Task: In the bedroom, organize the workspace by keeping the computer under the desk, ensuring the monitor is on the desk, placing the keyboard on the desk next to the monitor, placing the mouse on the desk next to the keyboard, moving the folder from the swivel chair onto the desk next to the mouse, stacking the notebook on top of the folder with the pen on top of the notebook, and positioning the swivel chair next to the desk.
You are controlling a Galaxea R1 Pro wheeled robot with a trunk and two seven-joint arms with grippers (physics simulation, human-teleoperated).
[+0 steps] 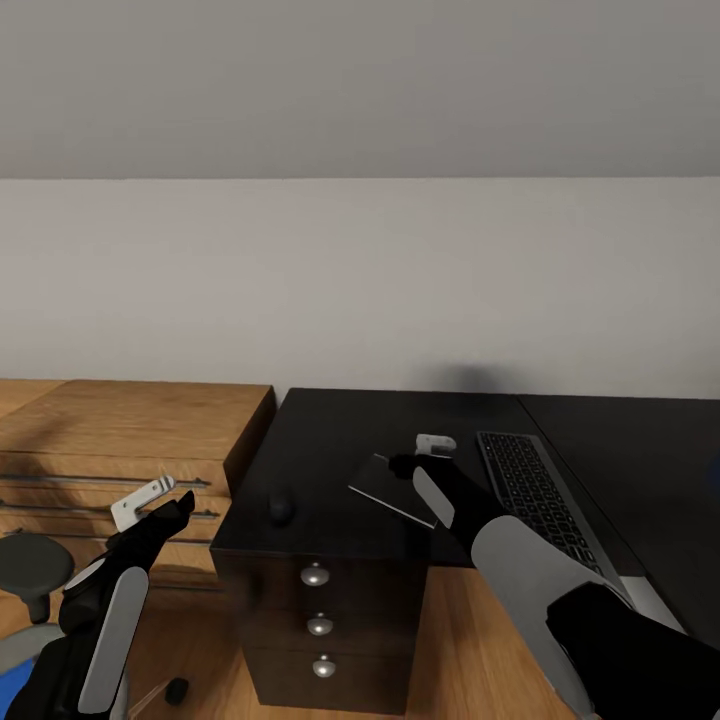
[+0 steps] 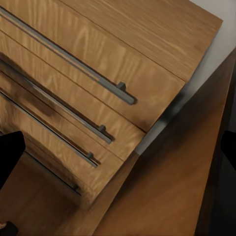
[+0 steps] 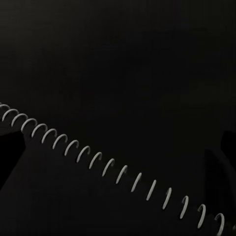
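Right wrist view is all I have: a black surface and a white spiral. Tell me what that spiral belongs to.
Observer: It is the binding of the notebook, a thin dark slab on the desk at the tip of the right tool.
Operator: Name what lies on either side of it.
Observer: The keyboard lies on the desk to its right, and the mouse to its left, near the front edge.
Operator: Report the left arm.
Observer: The left tool hangs off the desk's left end, its fingers apart, in front of the wooden cabinet with bar-handled drawers.
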